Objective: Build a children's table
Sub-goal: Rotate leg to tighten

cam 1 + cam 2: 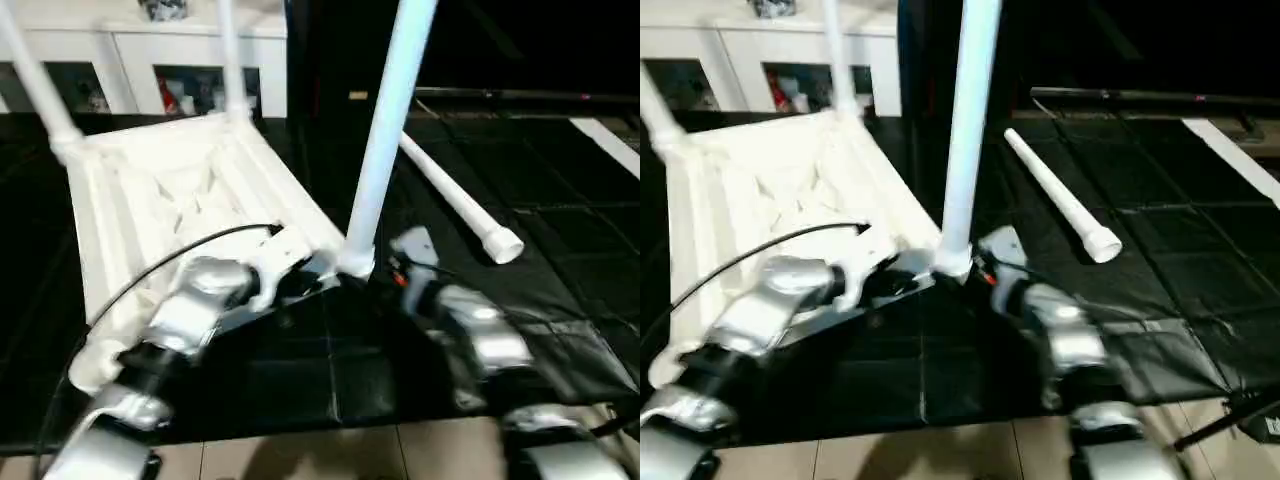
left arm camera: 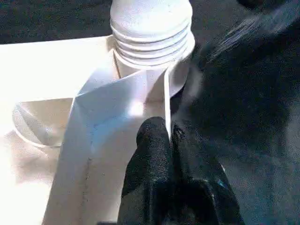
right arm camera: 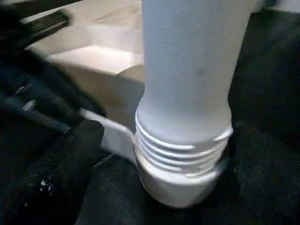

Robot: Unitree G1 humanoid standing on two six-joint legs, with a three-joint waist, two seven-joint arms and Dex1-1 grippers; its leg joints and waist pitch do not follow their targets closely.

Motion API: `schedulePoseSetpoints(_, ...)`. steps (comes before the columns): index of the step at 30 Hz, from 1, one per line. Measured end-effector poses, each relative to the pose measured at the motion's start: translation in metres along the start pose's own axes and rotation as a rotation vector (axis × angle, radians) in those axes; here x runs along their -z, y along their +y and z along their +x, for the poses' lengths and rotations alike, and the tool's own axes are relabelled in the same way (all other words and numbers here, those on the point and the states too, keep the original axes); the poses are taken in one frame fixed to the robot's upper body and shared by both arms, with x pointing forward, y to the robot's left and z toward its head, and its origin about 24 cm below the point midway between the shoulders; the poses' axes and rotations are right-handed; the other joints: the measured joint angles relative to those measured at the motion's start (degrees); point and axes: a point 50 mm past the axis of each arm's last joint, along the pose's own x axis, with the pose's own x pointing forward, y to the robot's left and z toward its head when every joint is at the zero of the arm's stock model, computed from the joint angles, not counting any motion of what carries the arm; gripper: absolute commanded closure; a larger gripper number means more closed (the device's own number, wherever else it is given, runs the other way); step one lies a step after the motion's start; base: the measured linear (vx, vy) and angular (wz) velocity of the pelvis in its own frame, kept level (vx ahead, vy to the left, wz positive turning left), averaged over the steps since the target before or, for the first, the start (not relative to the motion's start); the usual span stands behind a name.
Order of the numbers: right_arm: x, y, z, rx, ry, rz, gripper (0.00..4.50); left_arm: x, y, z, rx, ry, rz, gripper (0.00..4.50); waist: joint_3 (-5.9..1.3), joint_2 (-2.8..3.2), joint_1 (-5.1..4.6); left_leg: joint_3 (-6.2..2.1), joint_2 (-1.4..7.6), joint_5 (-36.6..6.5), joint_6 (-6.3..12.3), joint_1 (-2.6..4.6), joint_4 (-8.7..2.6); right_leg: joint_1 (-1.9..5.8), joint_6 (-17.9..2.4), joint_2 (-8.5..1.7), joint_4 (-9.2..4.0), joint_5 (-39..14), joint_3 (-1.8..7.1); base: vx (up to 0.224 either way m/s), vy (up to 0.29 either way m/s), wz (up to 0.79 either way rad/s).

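At frame centre, the threaded leg (image 1: 385, 130) stands upright in the tabletop's corner socket (image 3: 180, 180), directly between the wide-open right gripper (image 3: 159, 164); the closed left gripper (image 2: 171, 154) pinches the tabletop rib (image 2: 166, 101).

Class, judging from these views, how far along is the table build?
Done: two far legs stand in the upturned top. In hand: a third leg sits partly threaded in the near corner socket, the right end effector open around it. Left: one leg lies loose on the work table.
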Motion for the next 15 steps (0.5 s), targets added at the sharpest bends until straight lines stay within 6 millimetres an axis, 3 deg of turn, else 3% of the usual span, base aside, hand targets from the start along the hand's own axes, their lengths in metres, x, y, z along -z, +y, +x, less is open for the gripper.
schedulePoseSetpoints(6, -0.014, -0.001, -0.016, -0.253, 0.044, -0.032, 0.02, 0.009, -0.004, -0.020, 0.160, 0.017, 0.067, 4.50, 0.00, -0.02, 0.77, -0.04, 0.02, 0.0, 0.00, -0.05, 0.04, 0.03, 0.0, -0.02, -0.01, 0.0, -0.08, 0.000, 0.000, 0.00)
schedulePoseSetpoints(10, -0.014, 0.005, -0.016, -0.385, 0.107, -0.073, 0.02, 0.012, -0.006, -0.029, 0.251, 0.047, 0.119, 4.50, 0.00, -0.02, 2.06, -0.03, 0.05, 0.0, 0.00, 0.00, 0.12, 0.09, 0.0, -0.05, 0.00, 0.0, -0.10, 0.000, 0.000, 0.00)
schedulePoseSetpoints(15, -0.026, 0.004, -0.007, -0.454, 0.143, -0.165, 0.18, 0.014, -0.008, -0.036, 0.338, 0.078, 0.162, 4.50, 0.00, -0.02, 2.49, -0.03, 0.08, 0.0, 0.00, 0.10, 0.41, 0.13, 0.0, -0.09, 0.10, 0.0, -0.11, 0.000, 0.000, 0.00)
